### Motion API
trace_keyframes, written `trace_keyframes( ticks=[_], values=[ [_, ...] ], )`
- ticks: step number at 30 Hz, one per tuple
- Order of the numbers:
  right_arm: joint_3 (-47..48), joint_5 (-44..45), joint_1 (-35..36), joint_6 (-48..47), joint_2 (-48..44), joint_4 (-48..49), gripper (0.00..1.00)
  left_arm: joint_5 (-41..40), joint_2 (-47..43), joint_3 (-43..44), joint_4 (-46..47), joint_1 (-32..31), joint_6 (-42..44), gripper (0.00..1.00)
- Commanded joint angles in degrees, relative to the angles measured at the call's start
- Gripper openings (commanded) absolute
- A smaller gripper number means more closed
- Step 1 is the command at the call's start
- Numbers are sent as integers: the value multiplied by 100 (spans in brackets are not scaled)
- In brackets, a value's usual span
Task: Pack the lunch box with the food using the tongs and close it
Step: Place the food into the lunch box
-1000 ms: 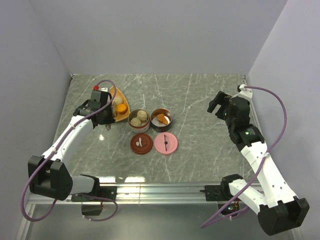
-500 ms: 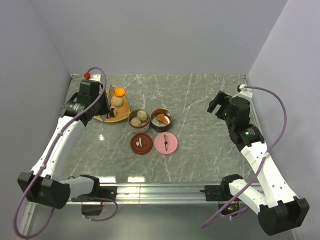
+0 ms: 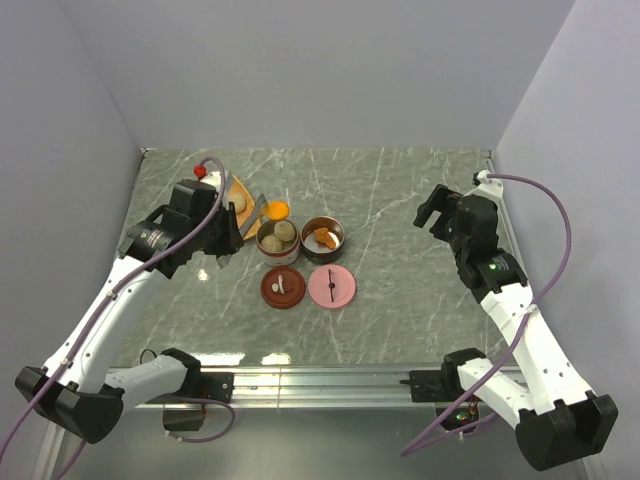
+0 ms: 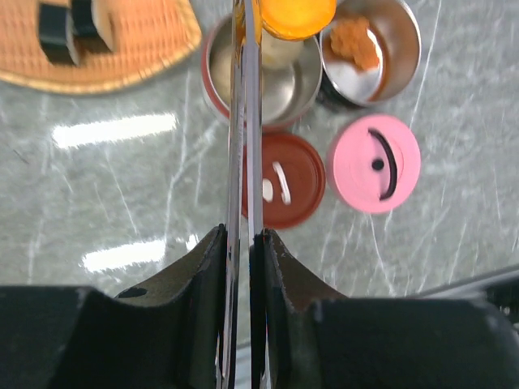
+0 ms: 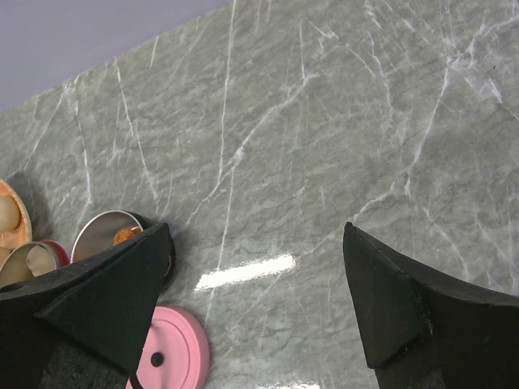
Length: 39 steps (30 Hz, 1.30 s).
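Squarely within the left claw sit the tongs, their near end pinched between its two black fingers so that the pale arms lie almost together. Their long axis runs straight out from the claw; seen from above it slants toward the far right, with the tip above the far rim of the left tin. At that tip is an orange chunk, though the wrist view cuts off at the frame edge just where the arms meet it. The left tin holds beige dumplings. Touching it on the right, the right tin holds another orange piece. Just nearer than the tins lie a brown lid and a pink lid, flat and side by side, mostly to the right of the tongs in the wrist view. Beyond and to the left of the tins, the orange woven plate carries two dark rolls and, in the overhead view, a beige ball. To the right a broad stretch of marbled worktop separates the tins from the right claw. That claw hangs well apart near the right edge, its fingers spread wide with nothing between them. Walls close the worktop at the left, far and right sides, and the rail with the arm bases bounds the near edge.
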Motion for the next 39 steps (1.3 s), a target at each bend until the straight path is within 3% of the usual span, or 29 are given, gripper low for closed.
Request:
trace_keyframes(
  ticks=[1, 25, 32, 39],
  values=[
    [-16, 46, 52, 67, -35, 153, 93, 193, -247, -119, -27, -169, -232, 24],
    [-139, 116, 105, 269, -167, 136, 93, -246, -669, -1060, -18, -345, -399, 27],
    [-104, 90, 114, 217, -114, 153, 93, -202, -722, -963, 70, -354, -417, 43],
    [-112, 72, 114, 164, -123, 144, 93, -351, -616, -638, 167, -372, -505, 46]
  ],
)
